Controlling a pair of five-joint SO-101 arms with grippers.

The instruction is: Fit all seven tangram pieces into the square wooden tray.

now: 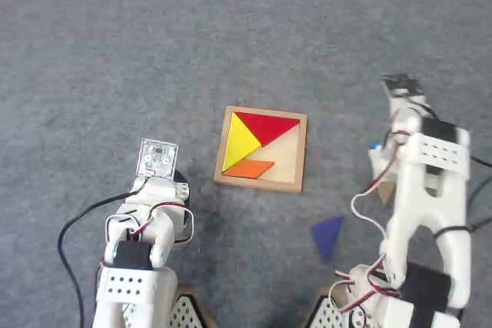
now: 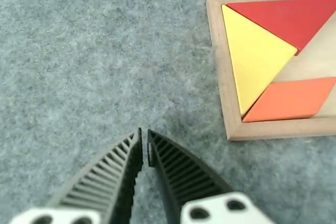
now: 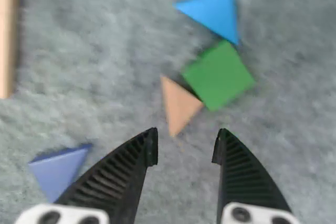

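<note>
We see the tan triangle (image 3: pixel 179 103) lying on the worktop (image 3: pixel 105 51) just ahead of the right gripper (image 3: pixel 186 132), which is wide open and empty, with the triangle's sharp corner aimed into the gap, while the left gripper (image 2: pixel 144 134), closed and empty, sits beside the square wooden tray (image 1: pixel 257 183).

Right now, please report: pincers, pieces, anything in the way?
Left pincer shut, empty. Right pincer open near tan triangle. Tray holds three pieces, four outside. Green square touches tan triangle.

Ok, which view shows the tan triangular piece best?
The right wrist view: the tan triangular piece lies whole ahead of the open right gripper, beside the green square piece. The high view catches a sliver past the arm; the left wrist view faces the square wooden tray.
</note>
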